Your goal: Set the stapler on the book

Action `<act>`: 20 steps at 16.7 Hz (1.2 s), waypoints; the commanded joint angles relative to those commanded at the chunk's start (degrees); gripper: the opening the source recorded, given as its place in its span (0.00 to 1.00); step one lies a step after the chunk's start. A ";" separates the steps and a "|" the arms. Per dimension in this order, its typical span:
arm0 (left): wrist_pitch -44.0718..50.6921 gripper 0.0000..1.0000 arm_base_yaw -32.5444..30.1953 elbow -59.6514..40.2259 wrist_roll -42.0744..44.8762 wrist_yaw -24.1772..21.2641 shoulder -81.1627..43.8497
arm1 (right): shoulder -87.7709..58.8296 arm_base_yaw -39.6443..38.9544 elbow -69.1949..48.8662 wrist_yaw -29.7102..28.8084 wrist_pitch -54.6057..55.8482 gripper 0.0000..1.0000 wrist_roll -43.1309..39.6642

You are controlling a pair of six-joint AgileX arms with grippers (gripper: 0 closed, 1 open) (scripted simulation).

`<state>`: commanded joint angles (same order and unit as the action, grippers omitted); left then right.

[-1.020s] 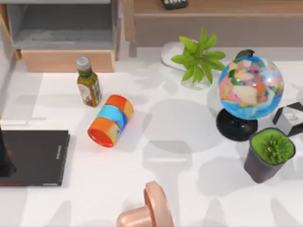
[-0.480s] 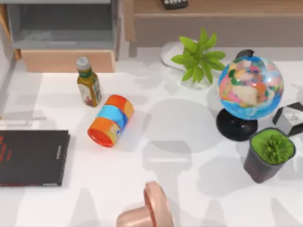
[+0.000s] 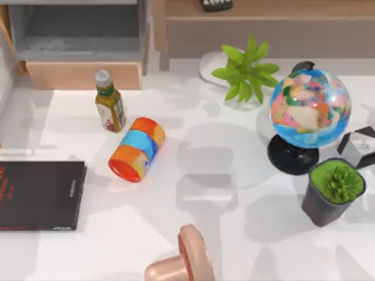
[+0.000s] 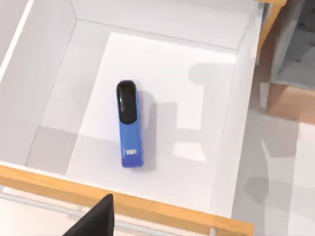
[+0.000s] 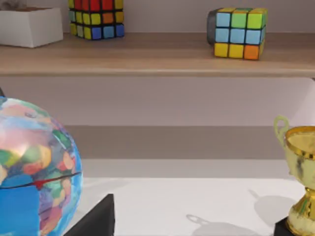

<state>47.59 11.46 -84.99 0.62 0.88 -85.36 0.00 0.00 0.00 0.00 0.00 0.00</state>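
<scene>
Our left claw [image 4: 93, 220] hangs over a white drawer [image 4: 59, 73] with a wooden front edge. We see just a dark bit of the claw in the left wrist view, so we cannot tell if it is open or closed. It holds nothing that we can see. The stapler [image 4: 129, 125] lies flat on the floor of the drawer, near the middle, away from the walls. It is blue with a black top end.

The book [image 3: 38, 195] lies flat on the table at the left edge in the top view. It is black with red letters. The stapler is not on it yet.

Near the book a striped can [image 3: 136, 149] lies on its side, and a small bottle [image 3: 109, 102] stands just behind the can.

Our right claw [image 5: 96, 220] is by the globe [image 5: 34, 167] on the right side of the table. We cannot tell if it is open or closed either. Past it stand a gold cup [image 5: 300, 177] and a shelf [image 5: 162, 54] with two colored cubes [image 5: 239, 32] on it.
</scene>
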 joint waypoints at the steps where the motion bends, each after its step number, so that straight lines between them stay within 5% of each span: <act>1: 3.30 1.00 0.77 -6.04 0.01 -0.03 -6.12 | 0.00 0.00 0.00 0.00 0.00 1.00 0.00; 11: 29.93 1.00 6.38 -55.32 0.12 -0.93 -56.17 | 0.00 0.00 0.00 0.00 0.00 1.00 0.00; 20: 35.26 1.00 6.70 -65.41 0.22 -1.34 -66.46 | 0.00 0.00 0.00 0.00 0.00 1.00 0.00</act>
<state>82.85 18.16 -150.40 0.85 -0.47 -151.83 0.00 0.00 0.00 0.00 0.00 0.00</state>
